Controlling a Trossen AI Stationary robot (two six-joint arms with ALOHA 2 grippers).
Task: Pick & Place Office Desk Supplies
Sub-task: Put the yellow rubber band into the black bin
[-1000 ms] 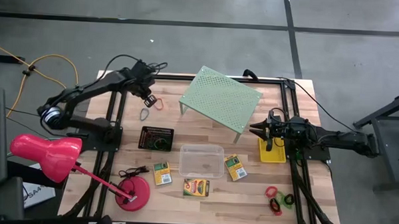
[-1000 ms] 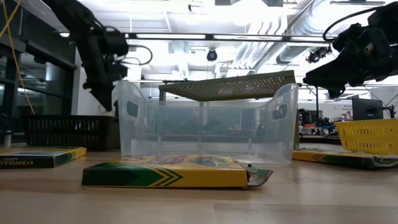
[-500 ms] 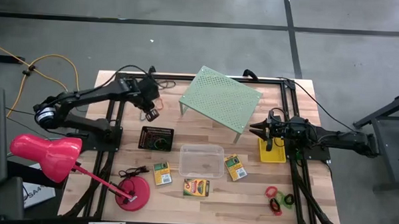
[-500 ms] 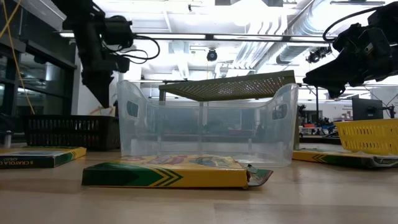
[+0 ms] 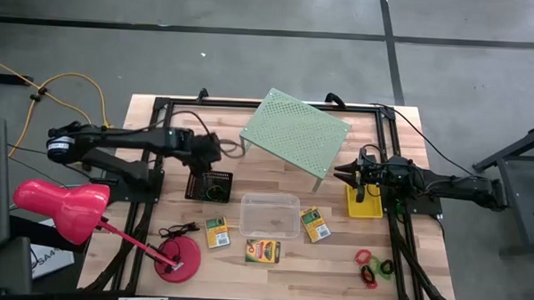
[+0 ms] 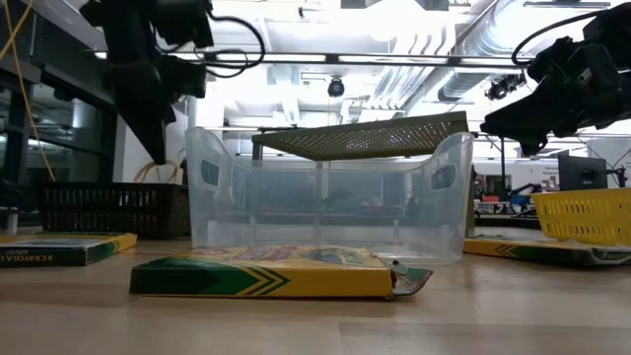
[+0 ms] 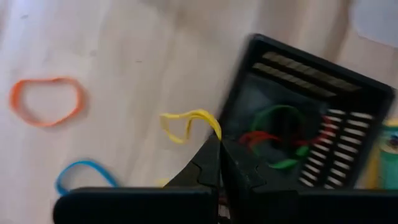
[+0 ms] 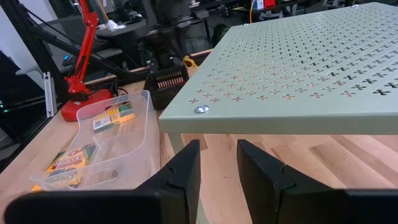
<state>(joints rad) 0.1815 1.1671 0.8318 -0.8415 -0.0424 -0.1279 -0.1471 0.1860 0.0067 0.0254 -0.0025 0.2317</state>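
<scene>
Black mesh tray (image 5: 210,184) lies just under my left gripper (image 5: 206,154) from above; I have swung in from the far edge, so the drop looks close. My right gripper (image 5: 344,176) waits by the basket (image 5: 364,205), fingers apart and empty. At table height the tub (image 6: 325,202) and a box (image 6: 266,275) fill the front. My left wrist shows fingers clamped on a yellow band (image 7: 186,123) at the tray's rim; orange (image 7: 45,99) and blue (image 7: 84,178) bands remain. My right wrist sees the shelf (image 8: 298,68).
</scene>
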